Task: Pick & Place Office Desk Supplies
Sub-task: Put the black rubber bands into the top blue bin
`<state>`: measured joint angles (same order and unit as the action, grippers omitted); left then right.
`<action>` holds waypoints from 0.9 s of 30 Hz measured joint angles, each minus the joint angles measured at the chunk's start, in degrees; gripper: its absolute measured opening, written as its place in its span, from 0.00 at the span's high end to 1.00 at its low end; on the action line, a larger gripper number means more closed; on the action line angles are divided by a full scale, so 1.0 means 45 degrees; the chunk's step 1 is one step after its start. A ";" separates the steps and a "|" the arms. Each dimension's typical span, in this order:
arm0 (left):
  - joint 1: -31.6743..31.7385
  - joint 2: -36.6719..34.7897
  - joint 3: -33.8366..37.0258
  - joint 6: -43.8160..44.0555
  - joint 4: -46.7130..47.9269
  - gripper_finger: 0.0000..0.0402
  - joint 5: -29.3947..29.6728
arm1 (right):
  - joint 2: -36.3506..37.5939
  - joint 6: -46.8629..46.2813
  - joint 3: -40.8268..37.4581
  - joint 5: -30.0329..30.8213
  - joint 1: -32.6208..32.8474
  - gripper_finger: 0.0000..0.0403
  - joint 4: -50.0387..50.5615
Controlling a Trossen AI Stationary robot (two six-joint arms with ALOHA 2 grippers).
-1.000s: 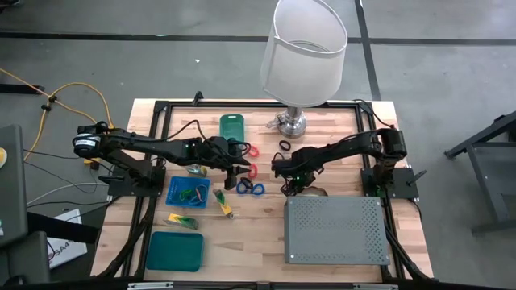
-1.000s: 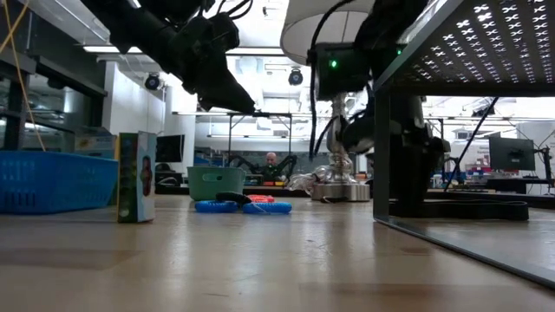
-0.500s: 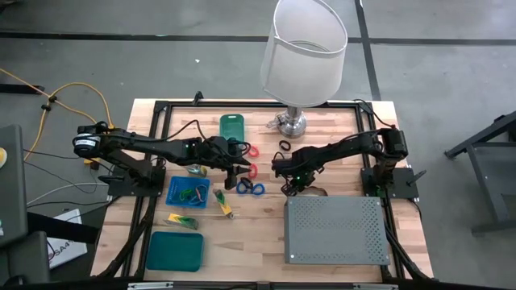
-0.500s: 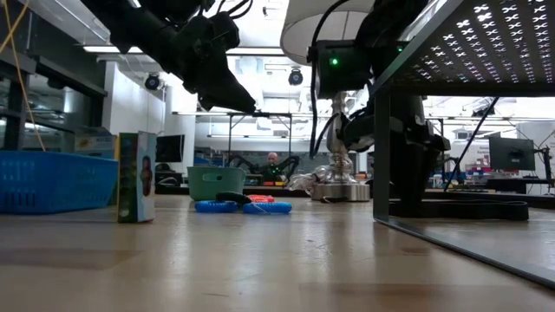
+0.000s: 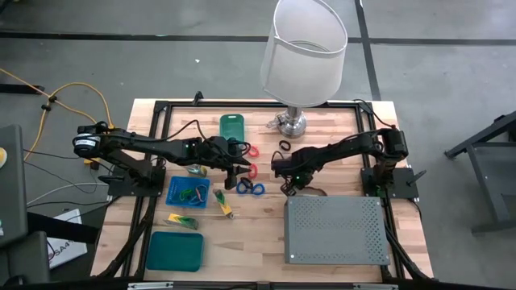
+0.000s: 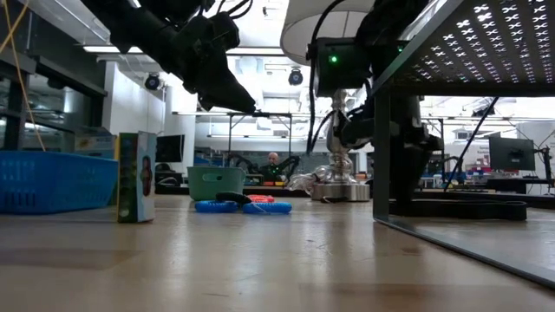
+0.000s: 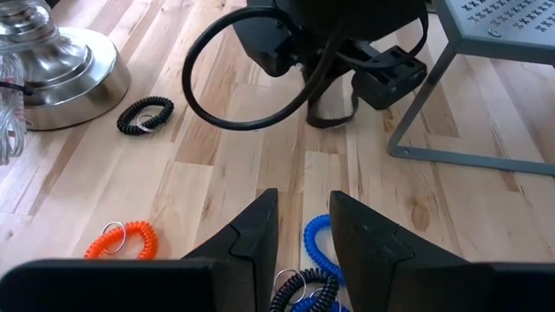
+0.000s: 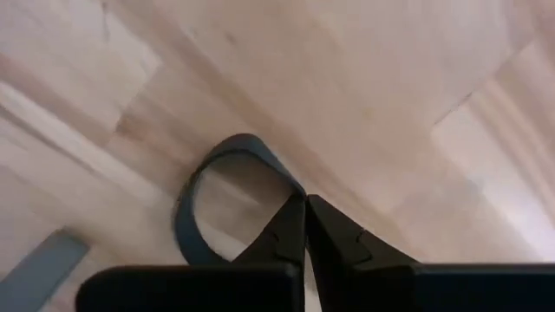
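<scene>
A big white-shaded lamp with chrome base [image 5: 292, 122] stands at the wooden worktop's [image 5: 258, 234] far edge. A grey perforated metal stand [image 5: 334, 229] fills the near right corner, a teal plastic tray [image 5: 174, 250] the near left. A blue mesh basket [image 5: 188, 192] sits behind that tray.

Workshop room around a wooden table

The table [image 5: 258, 229] of pale wood planks stood on a grey concrete floor [image 5: 435, 72] crossed by dark lines. Left of the table, yellow cables [image 5: 76, 101] trailed over the floor. Beyond the table's far edge lay an open, brightly lit room with ceiling lights [image 6: 260, 13], white walls, metal frames and a seated person [image 6: 273, 161] far behind.
</scene>
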<state>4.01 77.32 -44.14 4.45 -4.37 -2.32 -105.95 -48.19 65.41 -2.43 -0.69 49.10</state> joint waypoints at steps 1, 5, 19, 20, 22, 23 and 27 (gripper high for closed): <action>-0.0003 0.0000 0.0000 0.0000 0.0001 0.75 -0.0001 | 0.0000 0.0028 0.0000 0.0252 0.0013 0.99 -0.0097; -0.0002 0.0000 0.0000 0.0003 0.0001 0.75 0.0003 | 0.0036 0.0374 0.0000 0.1570 0.0016 0.99 -0.0574; -0.0005 0.0000 0.0000 0.0003 0.0006 0.75 0.0001 | 0.0049 0.3937 0.1214 0.9360 0.0845 1.00 -0.1768; -0.0004 0.0000 0.0000 0.0004 0.0001 0.75 0.0000 | 0.0049 0.4343 0.1374 0.9902 0.0945 1.00 -0.1867; -0.0002 0.0000 0.0000 0.0002 0.0006 0.75 -0.0001 | 0.0049 0.5113 0.1693 1.0890 0.1168 1.00 -0.2114; -0.0005 0.0000 0.0000 0.0003 0.0006 0.75 0.0004 | 0.0049 0.5456 0.1841 1.1365 0.1274 1.00 -0.2173; -0.0003 0.0000 0.0000 0.0000 0.0001 0.75 0.0002 | 0.0049 0.6665 0.2516 1.2965 0.1670 1.00 -0.2323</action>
<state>4.00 77.32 -44.14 4.45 -4.36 -2.32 -105.73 -18.20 76.73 55.91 6.82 38.65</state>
